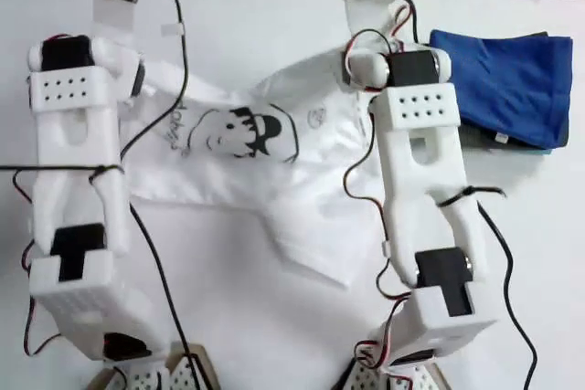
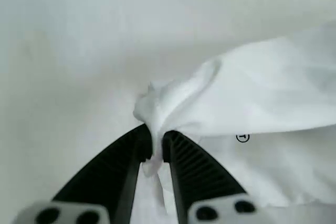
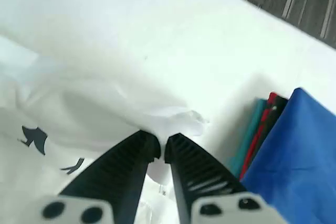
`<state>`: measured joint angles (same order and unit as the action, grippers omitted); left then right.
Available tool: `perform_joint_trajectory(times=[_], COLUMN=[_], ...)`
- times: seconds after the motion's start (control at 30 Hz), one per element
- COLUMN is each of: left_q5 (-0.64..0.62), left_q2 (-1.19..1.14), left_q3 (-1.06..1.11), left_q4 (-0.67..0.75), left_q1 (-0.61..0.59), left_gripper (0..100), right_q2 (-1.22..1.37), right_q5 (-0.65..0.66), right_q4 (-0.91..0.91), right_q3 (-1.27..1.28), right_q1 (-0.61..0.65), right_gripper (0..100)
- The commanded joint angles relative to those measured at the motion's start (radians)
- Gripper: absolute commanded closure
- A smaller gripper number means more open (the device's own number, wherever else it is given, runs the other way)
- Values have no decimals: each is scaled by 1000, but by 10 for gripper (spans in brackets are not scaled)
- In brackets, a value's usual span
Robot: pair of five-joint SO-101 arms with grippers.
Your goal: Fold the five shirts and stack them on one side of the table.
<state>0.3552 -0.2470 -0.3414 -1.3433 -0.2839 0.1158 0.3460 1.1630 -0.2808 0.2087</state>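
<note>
From above, my own boxy white plastic arm housings point(image 1: 78, 125) cover both hands and the parts of the cloth they hold. The soft white shirt point(image 1: 274, 180) printed with a black cartoon face lies spread and rumpled on the smooth white bench point(image 1: 274, 335) between my two arms. One sleeve points toward my bases, and its far edges are tucked under my arms.

My left hand point(image 2: 156, 142) is clamped on a bunched, twisted peak of the white shirt. The ribbed black fingers point(image 2: 194, 166) are pressed together with cloth squeezed between them. My right hand point(image 3: 161, 148) is pinched on a thin creased edge of the same shirt, though the cloth right at the tips is hard to make out.

Beside my right arm sits the stack of folded shirts point(image 3: 260, 129). A blue shirt point(image 1: 503, 79) with a slightly wavy surface lies on top. The lower layers show as thin teal, red and dark edges, too narrow to tell their count.
</note>
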Motion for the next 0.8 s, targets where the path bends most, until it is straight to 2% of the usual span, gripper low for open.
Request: perform_joint_trajectory(times=[0.0,0.17,0.37,0.63,0.77], left_q5=[23,121,126,230,281], left_q2=[-3,-2,-2,-9,-3], left_q3=[-38,-38,-30,-25,88], left_q4=[-55,-187,-331,-422,-405], left_q1=[-15,-17,-21,-114,-144], left_gripper=[976,976,976,976,976], right_q2=[-7,-62,-170,-440,-595], right_q5=[-2,8,9,49,77], right_q4=[58,202,283,157,90], right_q3=[-48,-46,32,540,767], right_q1=[-2,4,5,5,-2], right_gripper=[980,980,979,979,979])
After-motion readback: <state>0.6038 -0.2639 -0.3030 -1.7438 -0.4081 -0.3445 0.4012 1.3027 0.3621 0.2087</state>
